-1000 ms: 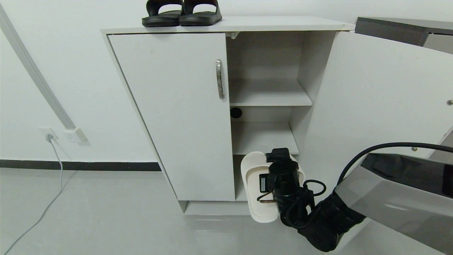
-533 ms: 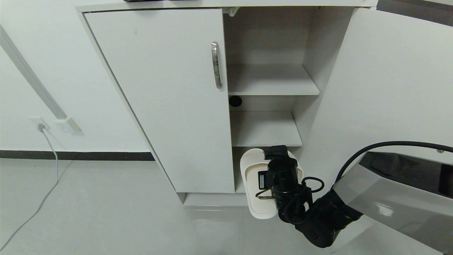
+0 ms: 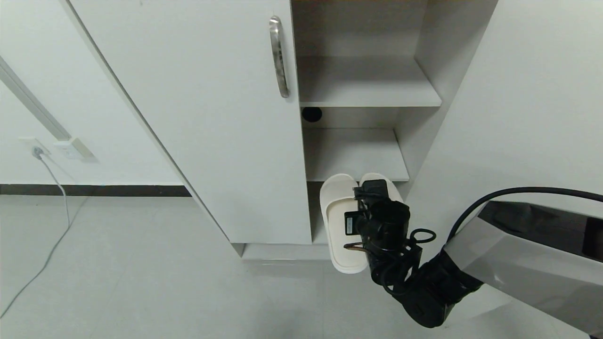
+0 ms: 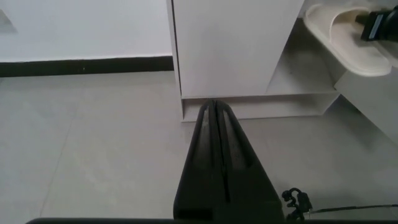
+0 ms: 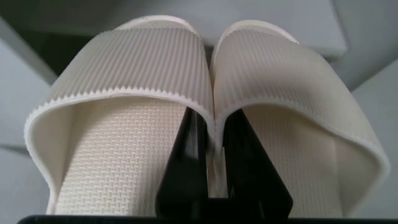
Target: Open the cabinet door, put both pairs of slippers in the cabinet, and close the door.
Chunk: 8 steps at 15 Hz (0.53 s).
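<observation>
A pair of white slippers (image 3: 337, 221) (image 5: 124, 124) hangs side by side in front of the cabinet's bottom compartment (image 3: 316, 214), toes toward the opening. My right gripper (image 3: 372, 195) (image 5: 214, 149) is shut on the slippers' two inner edges, pinched together. The cabinet's right door (image 3: 518, 117) stands open, and the left door (image 3: 202, 117) with its metal handle (image 3: 278, 56) is closed. My left gripper (image 4: 216, 109) is shut and holds nothing, low over the floor before the cabinet base (image 4: 255, 106). The white slippers (image 4: 348, 37) also show in the left wrist view.
Two bare shelves (image 3: 362, 80) (image 3: 353, 153) lie above the bottom compartment. A wall socket with a cable (image 3: 35, 150) is at the left, the cable running down onto the grey tiled floor (image 3: 141, 273), which is open in front of the cabinet.
The head camera has tilted down and come closer, so the cabinet top has left the picture. The right gripper with the white slippers has edged slightly toward the cabinet opening.
</observation>
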{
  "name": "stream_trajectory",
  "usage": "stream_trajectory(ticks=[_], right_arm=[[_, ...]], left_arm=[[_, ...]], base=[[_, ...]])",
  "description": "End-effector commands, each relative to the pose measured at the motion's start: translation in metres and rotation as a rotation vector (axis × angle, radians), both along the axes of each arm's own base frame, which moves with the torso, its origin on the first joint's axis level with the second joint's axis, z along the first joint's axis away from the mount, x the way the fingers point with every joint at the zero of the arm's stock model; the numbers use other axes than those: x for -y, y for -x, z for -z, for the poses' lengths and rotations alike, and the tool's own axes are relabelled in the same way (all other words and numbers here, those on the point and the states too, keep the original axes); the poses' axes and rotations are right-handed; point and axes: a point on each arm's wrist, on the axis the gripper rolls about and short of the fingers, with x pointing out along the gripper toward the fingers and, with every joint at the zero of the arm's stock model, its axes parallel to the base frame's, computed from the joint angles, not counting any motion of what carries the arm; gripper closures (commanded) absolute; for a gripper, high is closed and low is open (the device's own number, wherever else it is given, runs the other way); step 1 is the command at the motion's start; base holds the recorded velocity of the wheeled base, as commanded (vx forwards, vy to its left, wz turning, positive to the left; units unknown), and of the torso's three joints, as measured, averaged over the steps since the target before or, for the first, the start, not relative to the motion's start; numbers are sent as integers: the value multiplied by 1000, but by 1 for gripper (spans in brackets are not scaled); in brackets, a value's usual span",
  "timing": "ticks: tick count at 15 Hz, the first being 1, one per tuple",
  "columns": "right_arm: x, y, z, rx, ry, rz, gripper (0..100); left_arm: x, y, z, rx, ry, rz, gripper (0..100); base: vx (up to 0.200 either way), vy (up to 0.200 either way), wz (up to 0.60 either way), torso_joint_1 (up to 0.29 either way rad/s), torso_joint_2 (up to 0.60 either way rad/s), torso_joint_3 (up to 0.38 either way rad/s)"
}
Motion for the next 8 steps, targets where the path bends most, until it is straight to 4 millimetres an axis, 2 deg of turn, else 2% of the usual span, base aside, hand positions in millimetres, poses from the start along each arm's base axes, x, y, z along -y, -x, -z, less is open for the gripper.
stream_trajectory(ticks=[1, 8], right_arm=[[1, 2, -3, 35, 1, 3, 100], [4, 0, -8, 56, -11, 3, 100]], left_arm=[[0, 0, 0, -2, 0, 0, 100], [0, 0, 0, -2, 2, 0, 100]], base=[[0, 0, 0, 12, 2, -85], [0, 0, 0, 0, 0, 0]])
